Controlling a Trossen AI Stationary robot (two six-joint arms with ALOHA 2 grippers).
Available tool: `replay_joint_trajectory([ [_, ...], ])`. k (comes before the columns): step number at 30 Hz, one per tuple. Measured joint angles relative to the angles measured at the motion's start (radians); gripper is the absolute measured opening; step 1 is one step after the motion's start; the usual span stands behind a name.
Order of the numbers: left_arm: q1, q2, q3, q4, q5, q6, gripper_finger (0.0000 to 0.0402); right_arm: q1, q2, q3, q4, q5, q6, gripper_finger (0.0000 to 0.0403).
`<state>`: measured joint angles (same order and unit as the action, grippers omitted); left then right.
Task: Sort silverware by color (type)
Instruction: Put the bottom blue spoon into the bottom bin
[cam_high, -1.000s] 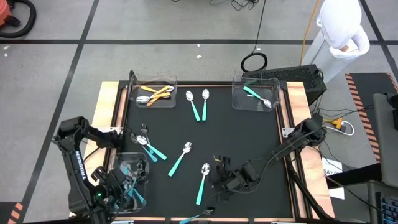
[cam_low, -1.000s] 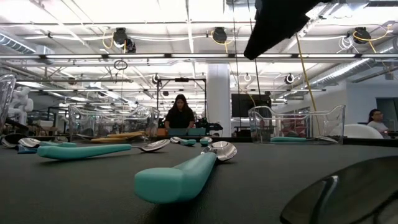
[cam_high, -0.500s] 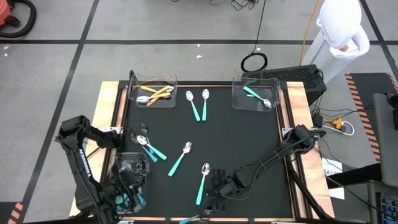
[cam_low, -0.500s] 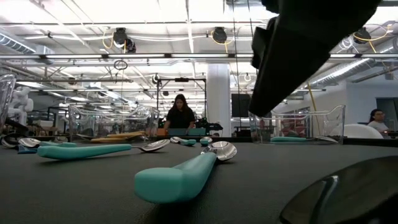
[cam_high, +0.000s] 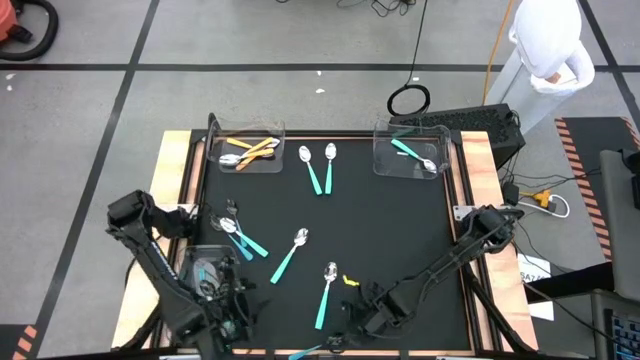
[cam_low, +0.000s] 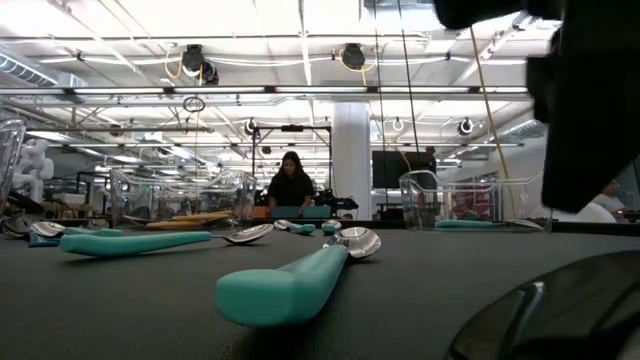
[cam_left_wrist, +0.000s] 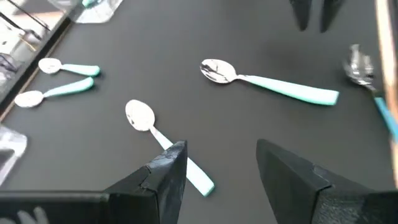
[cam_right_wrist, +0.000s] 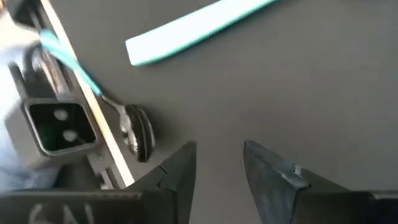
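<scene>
Currently hovering near edge: left gripper (cam_left_wrist: 217, 171) spread wide, empty; right gripper (cam_right_wrist: 217, 165) parted, empty, near dark-headed spoon (cam_right_wrist: 134, 127).

Open mat centre (cam_high: 380, 215), 2 teal spoons (cam_high: 317, 167) between far bins (cam_high: 250, 148)

Both arms low, fingers (cam_left_wrist: 168, 174) parted, empty

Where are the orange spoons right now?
In the high view, the orange spoons lie inside the clear bin at the table's far left corner, beside two loose teal spoons.
</scene>
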<state>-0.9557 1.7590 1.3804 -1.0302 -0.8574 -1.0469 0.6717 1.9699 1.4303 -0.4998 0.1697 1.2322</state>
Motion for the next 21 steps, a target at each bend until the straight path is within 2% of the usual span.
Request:
replay_joint_trajectory([
  [7, 0.074, 0.135, 0.001, 0.066, -0.004, 0.044, 0.0196, 0.095, 0.000, 0.000, -0.012, 0.192, 0.189, 0.0128],
  [14, 0.136, 0.219, 0.001, 0.225, 0.087, 0.172, 0.0196, 0.155, 0.000, 0.000, -0.029, 0.306, 0.323, 0.0128],
  [21, 0.165, 0.228, 0.001, 0.335, 0.108, 0.279, 0.0196, 0.149, 0.032, 0.000, -0.029, 0.360, 0.379, 0.0128],
])
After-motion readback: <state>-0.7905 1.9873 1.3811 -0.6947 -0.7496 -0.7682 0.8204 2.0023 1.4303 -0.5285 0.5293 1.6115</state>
